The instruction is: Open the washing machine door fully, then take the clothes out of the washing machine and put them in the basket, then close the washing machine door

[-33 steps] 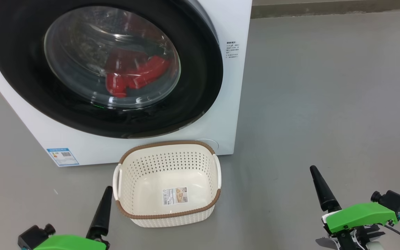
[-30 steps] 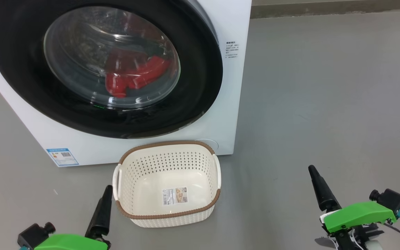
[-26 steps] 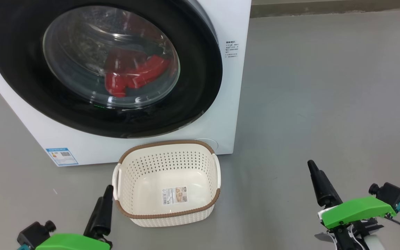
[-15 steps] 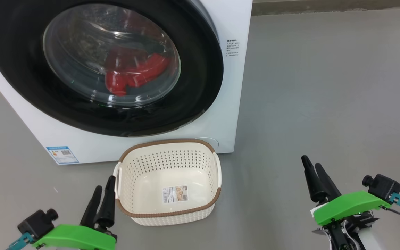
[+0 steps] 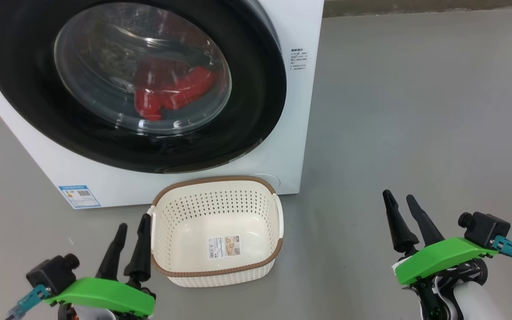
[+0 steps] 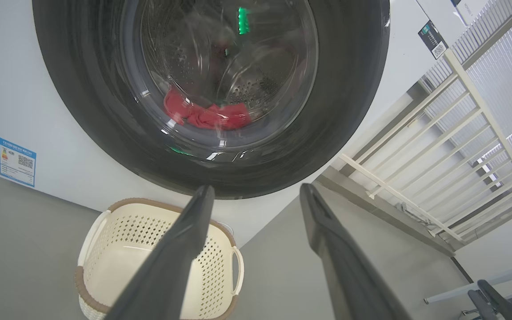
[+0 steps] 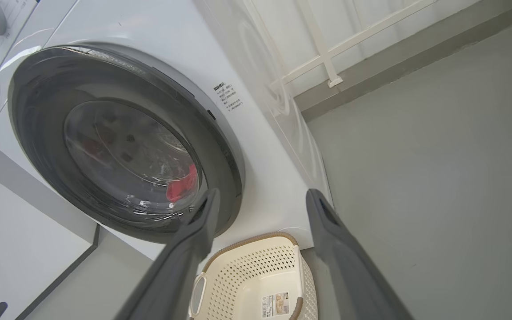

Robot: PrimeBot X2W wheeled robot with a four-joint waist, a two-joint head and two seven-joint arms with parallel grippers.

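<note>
The white washing machine stands at the upper left. Its black-rimmed door lies against the front, and I cannot tell whether it is latched. Red clothes show through the glass, low in the drum. The cream basket sits on the floor just in front of the door, with only a paper label inside. My left gripper is open beside the basket's left handle. My right gripper is open over bare floor, well right of the basket. Both wrist views look up at the door between open fingers.
Grey floor stretches to the right of the machine. A white railing runs along the wall behind it. A blue label marks the machine's lower left corner. A white panel stands to the machine's left.
Both grippers have come forward toward the machine and turned, so both fingers of each now show. They stayed open. The door, clothes and basket have not moved.
</note>
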